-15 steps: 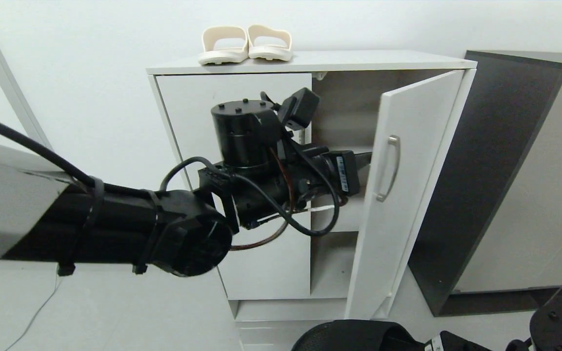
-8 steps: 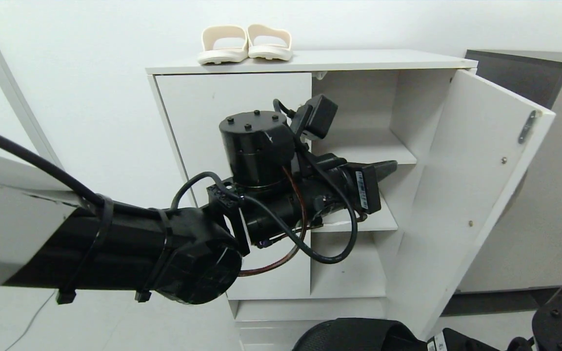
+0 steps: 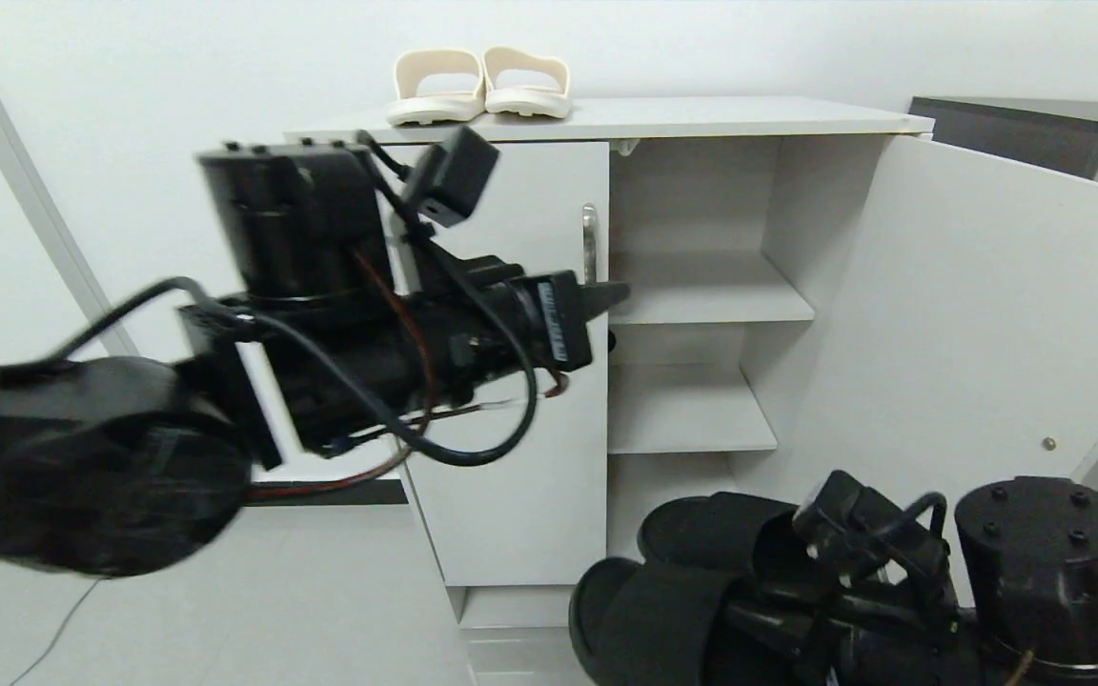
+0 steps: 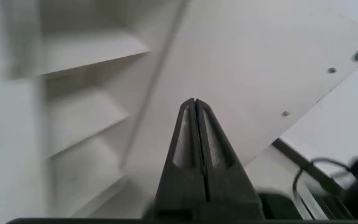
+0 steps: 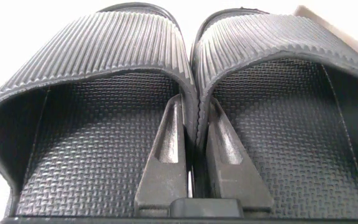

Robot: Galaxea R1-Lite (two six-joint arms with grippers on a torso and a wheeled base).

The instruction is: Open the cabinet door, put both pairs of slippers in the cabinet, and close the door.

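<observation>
Left hand (image 3: 610, 293): fingers pressed together with nothing between them, seen plainly in the left wrist view (image 4: 194, 121). It hangs in front of the left door (image 3: 511, 457), with its tips at the edge of the open compartment.
Right hand (image 5: 194, 112): clamped on the black slippers (image 5: 135, 81). One finger sits inside each slipper, and the two adjoining strap walls are pinched between them.
Black slippers (image 3: 692, 581): one pair, side by side on the right hand, low in front of the open side of the cabinet (image 3: 606, 119) and well below the left hand.
Cream slippers (image 3: 479, 88): one pair on the cabinet top, side by side and touching, above the left hand and well apart from it.
Right door (image 3: 968, 314): swung wide open with its inner face showing, above and beyond the right hand.
Left door: shut, with its handle (image 3: 589, 243) upright just above the left hand's tips.
Shelves: the upper shelf (image 3: 701, 300) is level with the left hand and just past its tips; the lower shelf (image 3: 687, 424) lies between the two hands in height.
Surroundings: a grey cabinet (image 3: 1035, 119) stands behind the open door, on the far side from the left hand.
</observation>
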